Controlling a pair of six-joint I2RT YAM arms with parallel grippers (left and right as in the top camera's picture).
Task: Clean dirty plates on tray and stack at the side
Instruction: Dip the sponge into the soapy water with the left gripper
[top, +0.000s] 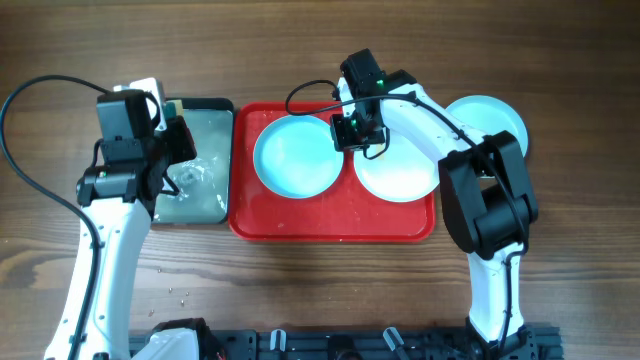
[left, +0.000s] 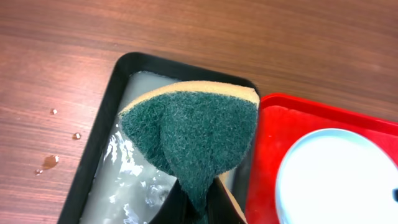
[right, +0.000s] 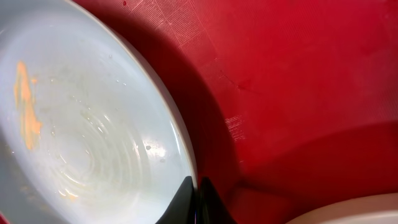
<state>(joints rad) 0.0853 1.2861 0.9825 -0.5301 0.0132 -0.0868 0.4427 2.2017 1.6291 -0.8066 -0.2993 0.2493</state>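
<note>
On the tray, right gripper (seemingly) pinches plate.

The overhead camera looks straight down from high on the brown wooden table and takes in the narrow black plastic tray and the large red rectangular plastic tray. The left wrist camera looks down at a slant, close over the black tray, with the green-and-yellow sponge just before the lens. With the overhead view it shares also the red tray's left rim and the light cyan round plastic plate. The right wrist camera is very near and faces the red tray's floor and this plate's rim.
</note>
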